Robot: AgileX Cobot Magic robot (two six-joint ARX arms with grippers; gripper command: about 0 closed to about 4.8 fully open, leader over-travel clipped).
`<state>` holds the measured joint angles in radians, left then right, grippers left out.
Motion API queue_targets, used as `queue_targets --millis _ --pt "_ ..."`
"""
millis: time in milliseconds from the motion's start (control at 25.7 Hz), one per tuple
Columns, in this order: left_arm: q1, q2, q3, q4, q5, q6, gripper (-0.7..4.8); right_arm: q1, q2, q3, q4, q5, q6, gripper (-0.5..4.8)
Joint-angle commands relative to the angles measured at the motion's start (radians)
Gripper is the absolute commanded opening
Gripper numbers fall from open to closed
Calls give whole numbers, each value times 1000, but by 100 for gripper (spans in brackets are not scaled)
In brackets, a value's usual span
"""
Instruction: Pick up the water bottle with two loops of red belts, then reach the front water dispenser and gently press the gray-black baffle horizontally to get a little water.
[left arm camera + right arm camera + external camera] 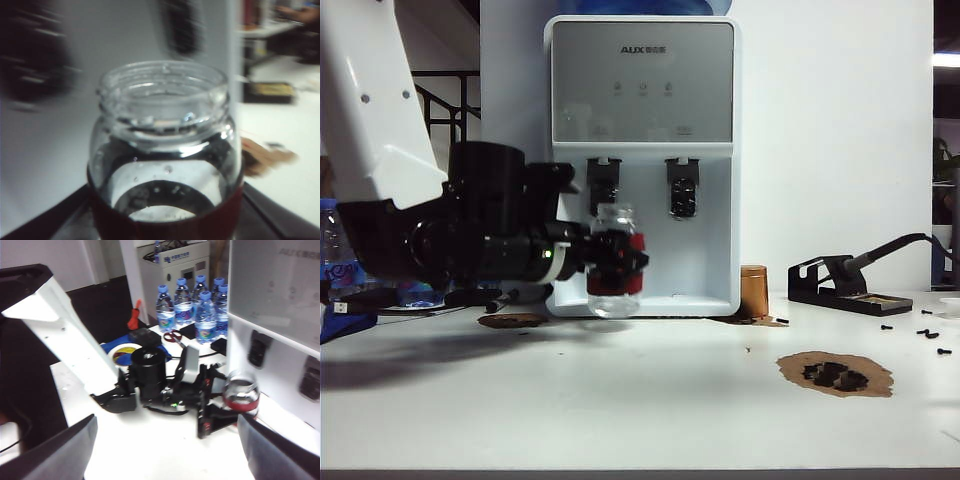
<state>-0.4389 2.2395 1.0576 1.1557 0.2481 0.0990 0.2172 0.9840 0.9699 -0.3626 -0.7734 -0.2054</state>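
The water bottle, clear glass with red bands and no cap, is just in front of the white water dispenser, below the gray-black baffle. My left gripper reaches in from the left and is shut on the bottle at the red bands. In the left wrist view the water bottle is sharp between the fingers of the left gripper, while the dispenser behind it is blurred. In the right wrist view my right gripper is open and empty, well back from the bottle.
A copper-coloured cup stands at the dispenser's right corner, with a soldering iron stand further right. A brown patch with black parts and loose screws lie on the table. Several blue-capped bottles and scissors sit behind the left arm.
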Motion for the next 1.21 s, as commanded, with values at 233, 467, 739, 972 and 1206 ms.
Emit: queue_targets --millis 233,467,739,972,1206 --pt "1 -79 158 -222 -185 -81 -5 22 -4 6 14 -38 3 479" --pt "40 -79 198 -280 -200 -85 -5 23 -4 6 14 -38 3 479" --pt "55 -79 199 -264 -196 -104 -5 23 -8 6 14 -38 3 479" --pt "61 -79 202 -262 -195 -104 -5 24 -9 6 14 -38 3 479" --pt "61 -87 201 -257 -196 -104 -5 24 -9 6 14 -38 3 479"
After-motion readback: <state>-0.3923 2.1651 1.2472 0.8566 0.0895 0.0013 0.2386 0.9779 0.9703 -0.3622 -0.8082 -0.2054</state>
